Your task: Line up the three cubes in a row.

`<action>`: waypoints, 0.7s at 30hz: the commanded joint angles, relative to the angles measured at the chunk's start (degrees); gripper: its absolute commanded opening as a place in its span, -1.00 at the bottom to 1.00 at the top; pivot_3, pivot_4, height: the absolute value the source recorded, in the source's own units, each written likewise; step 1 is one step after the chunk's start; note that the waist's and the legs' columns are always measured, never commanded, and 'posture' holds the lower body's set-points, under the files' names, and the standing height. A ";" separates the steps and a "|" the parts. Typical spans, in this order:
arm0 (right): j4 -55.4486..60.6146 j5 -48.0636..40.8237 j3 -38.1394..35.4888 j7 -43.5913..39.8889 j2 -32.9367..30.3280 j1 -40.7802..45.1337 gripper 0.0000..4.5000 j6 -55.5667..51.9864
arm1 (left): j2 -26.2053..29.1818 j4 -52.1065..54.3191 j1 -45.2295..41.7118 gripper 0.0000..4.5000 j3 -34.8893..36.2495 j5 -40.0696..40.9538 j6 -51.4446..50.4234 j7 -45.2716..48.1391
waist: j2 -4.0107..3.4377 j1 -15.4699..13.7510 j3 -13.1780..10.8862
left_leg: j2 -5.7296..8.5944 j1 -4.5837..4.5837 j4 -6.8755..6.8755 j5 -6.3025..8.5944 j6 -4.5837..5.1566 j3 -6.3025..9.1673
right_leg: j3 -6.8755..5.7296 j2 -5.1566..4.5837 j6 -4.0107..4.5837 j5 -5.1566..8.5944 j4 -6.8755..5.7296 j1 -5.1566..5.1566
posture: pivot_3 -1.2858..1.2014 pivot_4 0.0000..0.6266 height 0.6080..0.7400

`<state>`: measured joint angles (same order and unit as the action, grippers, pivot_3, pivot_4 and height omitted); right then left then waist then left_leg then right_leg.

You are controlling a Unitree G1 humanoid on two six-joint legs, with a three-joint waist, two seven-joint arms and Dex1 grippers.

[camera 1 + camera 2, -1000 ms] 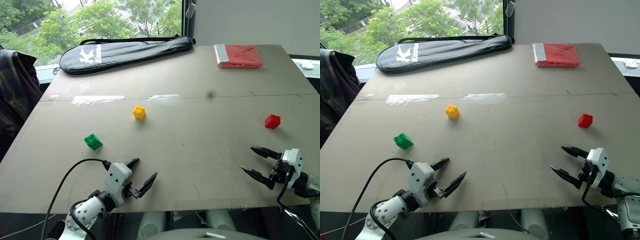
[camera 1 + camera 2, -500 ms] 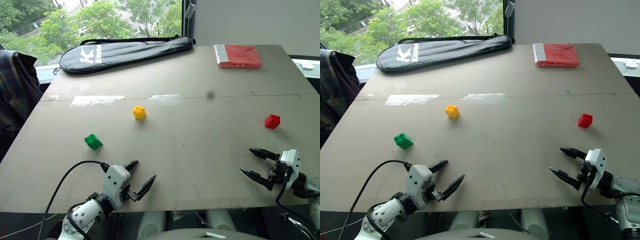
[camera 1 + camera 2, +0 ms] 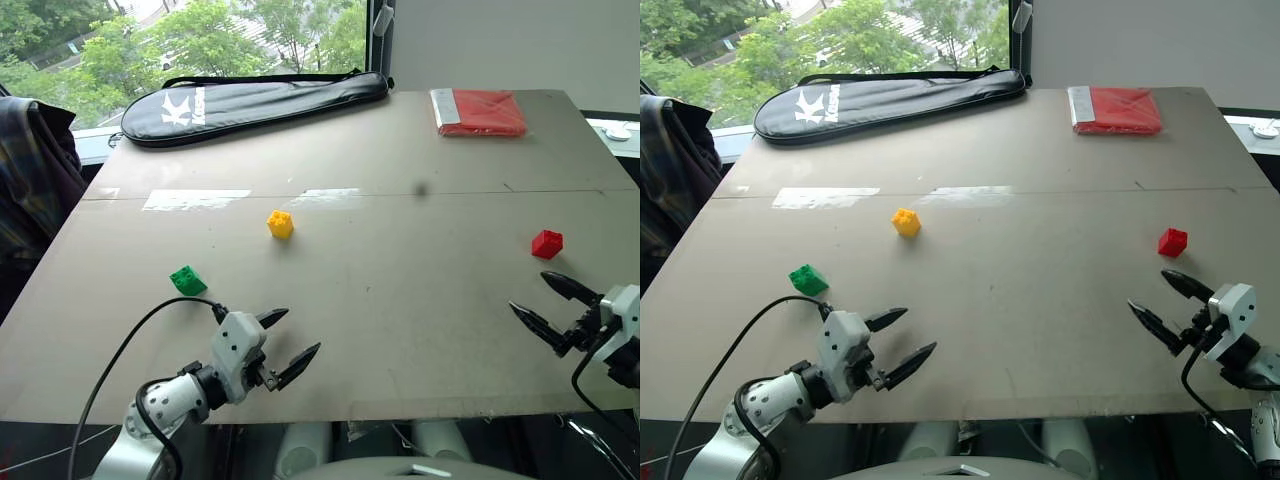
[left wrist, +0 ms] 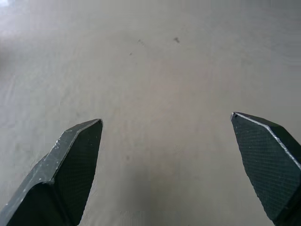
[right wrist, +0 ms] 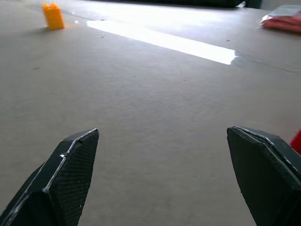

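Only one piece of writing on this table: the long black racket bag at the far edge carries a big white "K" logo with small white lettering beside it, too small to read. Nothing legible on the flat red packet at the far right corner, nothing on the cubes.

The cubes sit scattered on the grey table, no row at all. The yellow cube sits near the middle, just this side of a strip of glare. The green cube lies nearer and to the left, well apart from the yellow. The red cube is far off to the right.

Left gripper hovers near the front edge, jaws spread wide, nothing between them; the green cube lies just beyond it to the left. Right gripper is splayed open too, empty, with the red cube just beyond its tips.

The left wrist view gives bare tabletop between the two black fingertips. The right wrist view looks low across the table, catching the yellow cube far off, the red packet at the far side, and a sliver of red at the picture's edge beside one finger, cut too short to identify.
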<state>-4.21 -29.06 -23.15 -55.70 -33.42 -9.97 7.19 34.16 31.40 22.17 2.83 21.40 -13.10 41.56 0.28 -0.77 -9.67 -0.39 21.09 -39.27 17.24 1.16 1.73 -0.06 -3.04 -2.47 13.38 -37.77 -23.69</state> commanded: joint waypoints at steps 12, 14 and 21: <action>3.09 10.22 0.69 37.81 9.52 13.61 1.00 -15.23 | 6.12 4.51 -34.05 0.99 -8.50 9.97 -16.93 7.74 | -0.01 1.36 0.00 | 0.08 -0.01 -0.02 -0.02 -0.02 -0.04 | 0.11 0.15 0.24 -0.18 -0.11 -0.02 | 0.03 -0.52 0.39; 1.45 11.66 0.94 39.97 10.54 15.30 1.00 -14.51 | 5.55 4.12 -36.44 0.99 -9.35 10.07 -17.70 7.57 | -0.01 1.40 0.00 | 0.11 -0.02 -0.02 -0.02 -0.02 -0.05 | 0.13 0.15 0.21 -0.20 -0.10 -0.02 | 0.03 -0.52 0.39; -5.83 13.59 1.52 42.97 12.10 21.18 1.00 -12.29 | 4.52 3.98 -39.64 0.99 -11.40 9.53 -19.21 7.47 | 0.00 1.51 -0.03 | 0.12 0.04 0.02 -0.01 -0.01 -0.04 | 0.14 0.15 0.05 -0.28 -0.04 -0.06 | 0.03 -0.52 0.39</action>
<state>-9.54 -15.71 -20.93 -13.58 -21.22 9.56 -6.84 38.83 34.68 -16.67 -8.72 30.95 -32.30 48.81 0.29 0.74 -9.70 -0.27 21.13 -39.24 17.22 1.15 1.68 0.08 -2.89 -2.42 13.09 -37.81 -23.75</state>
